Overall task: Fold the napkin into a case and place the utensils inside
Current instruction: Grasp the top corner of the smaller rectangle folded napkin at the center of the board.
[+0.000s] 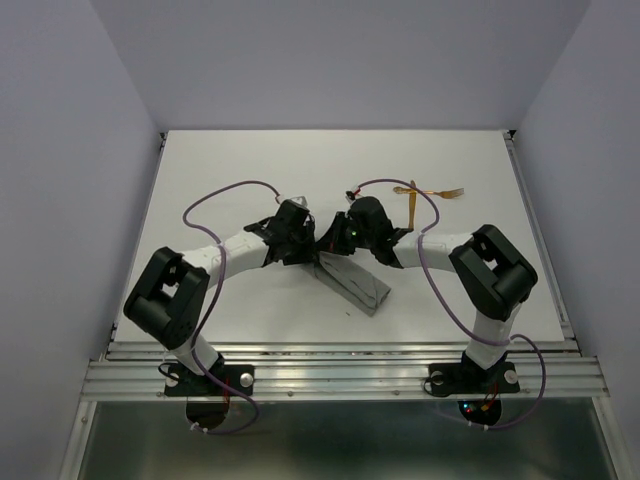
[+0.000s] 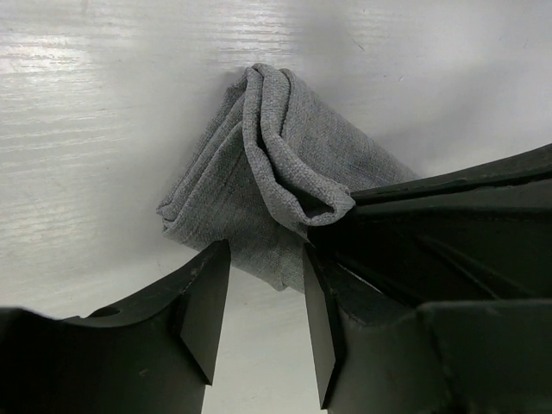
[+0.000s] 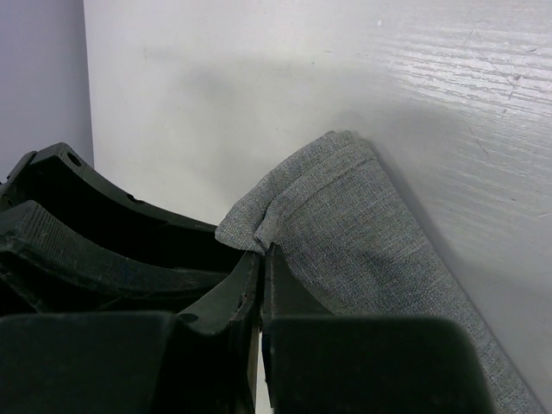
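We see napkin (image 1: 358, 282) folded to narrow strip mid-table (image 1: 250, 160); right gripper (image 3: 261, 259) pinched tight on its raised fold; left gripper (image 2: 265, 259) parted, gripping nothing, at cloth's edge; utensils (image 1: 445, 192) well apart, far right.

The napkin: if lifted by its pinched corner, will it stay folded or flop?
Probably floppy: the napkin sags in soft rounded folds where the right gripper pinches it. Likely light; its loose layers may slide apart when lifted.
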